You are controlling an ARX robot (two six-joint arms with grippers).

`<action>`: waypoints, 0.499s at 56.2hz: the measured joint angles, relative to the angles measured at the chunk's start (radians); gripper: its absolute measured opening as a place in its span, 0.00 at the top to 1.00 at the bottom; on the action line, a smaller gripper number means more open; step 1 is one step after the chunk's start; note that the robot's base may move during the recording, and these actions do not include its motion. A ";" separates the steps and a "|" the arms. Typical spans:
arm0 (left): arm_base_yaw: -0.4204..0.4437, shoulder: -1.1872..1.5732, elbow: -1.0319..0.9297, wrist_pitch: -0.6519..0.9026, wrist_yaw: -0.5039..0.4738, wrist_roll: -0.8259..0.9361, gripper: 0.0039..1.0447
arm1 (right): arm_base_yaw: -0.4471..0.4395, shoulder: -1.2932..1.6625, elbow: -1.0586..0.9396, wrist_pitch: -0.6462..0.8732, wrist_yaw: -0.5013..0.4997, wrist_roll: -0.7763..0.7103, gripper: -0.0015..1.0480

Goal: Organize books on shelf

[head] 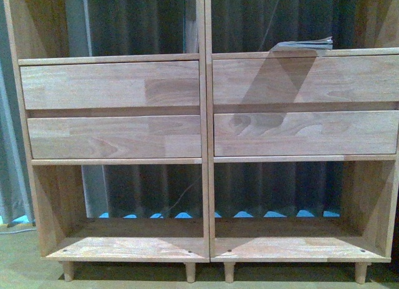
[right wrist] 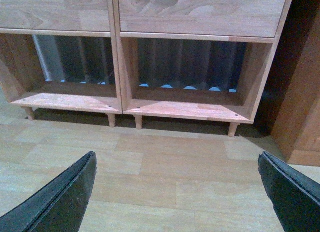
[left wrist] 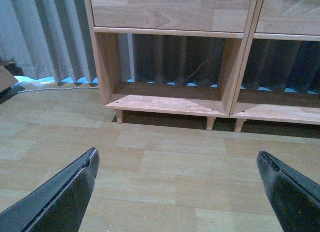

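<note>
thin book [head: 305, 44] lies flat above the right drawers [head: 305, 108] of the pale, grainy, boxy wood shelf [head: 206, 133]. left claw [left wrist: 176, 159] and right claw [right wrist: 177, 159] are black, spread wide and empty.

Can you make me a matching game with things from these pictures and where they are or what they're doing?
Things:
1. book
2. left tool
3. peg legs
4. curtain

Places or states:
A. hanging behind the shelf
B. under the shelf, standing on the floor
C. open wide, holding nothing
D. lying flat above the right bay's drawers

Pairs: 1-D, 2-C, 3-B, 4-A.
</note>
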 joint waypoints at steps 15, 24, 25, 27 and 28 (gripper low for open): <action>0.000 0.000 0.000 0.000 0.000 0.000 0.07 | 0.000 0.000 0.000 0.000 0.000 0.000 0.07; 0.000 0.000 0.000 0.000 0.000 0.000 0.07 | 0.000 0.000 0.000 0.000 0.000 0.000 0.07; 0.000 0.000 0.000 0.000 0.000 0.000 0.07 | 0.000 0.000 0.000 0.000 0.000 0.000 0.07; 0.000 0.000 0.000 0.000 0.001 0.000 0.07 | 0.000 0.000 0.000 0.000 0.001 0.000 0.07; 0.000 0.000 0.000 0.000 0.001 0.000 0.07 | 0.000 0.000 0.000 0.000 0.000 0.000 0.07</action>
